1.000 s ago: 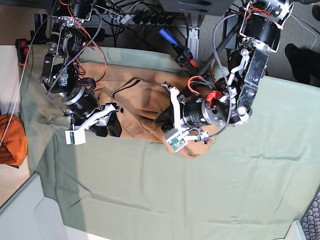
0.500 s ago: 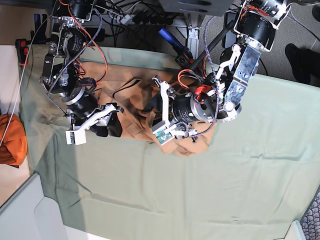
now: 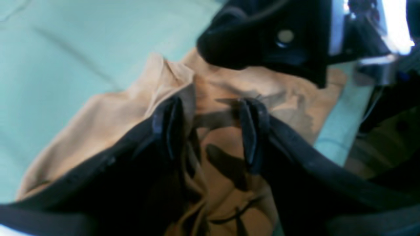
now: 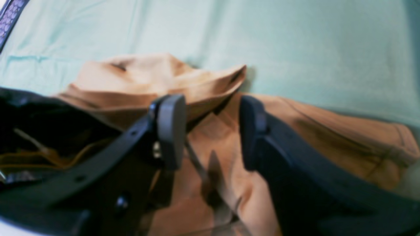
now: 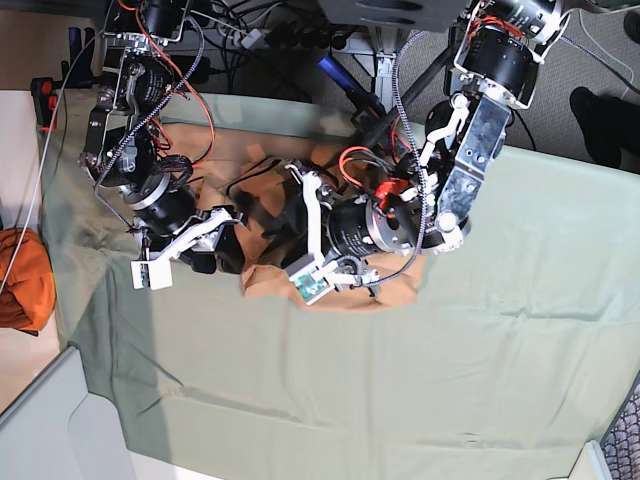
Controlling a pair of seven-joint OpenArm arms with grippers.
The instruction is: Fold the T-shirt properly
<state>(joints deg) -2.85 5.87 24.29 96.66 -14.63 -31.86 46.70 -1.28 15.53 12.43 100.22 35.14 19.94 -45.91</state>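
The tan T-shirt [image 5: 385,296] lies crumpled on the green table cloth, mostly hidden under both arms in the base view. My left gripper [image 5: 270,215] hangs over its middle, pointing left. In the left wrist view this gripper [image 3: 210,131] is open, with bunched shirt [image 3: 226,82] below and a fold brushing its left finger [image 3: 167,127]. My right gripper [image 5: 225,250] rests at the shirt's left edge. In the right wrist view that gripper [image 4: 210,131] stands open over the shirt [image 4: 328,127], with a raised fold just behind its left pad [image 4: 170,127].
The pale green table cloth [image 5: 460,380] covers the table. A bright orange cloth bundle [image 5: 25,280] lies off the left edge. Cables and a power strip [image 5: 275,35] run along the back. A pale bin [image 5: 50,420] sits at the front left.
My left arm has swept leftward across the shirt, dragging cloth with it, and its gripper has opened and let go. The shirt is now bunched further left. The right arm has not moved.
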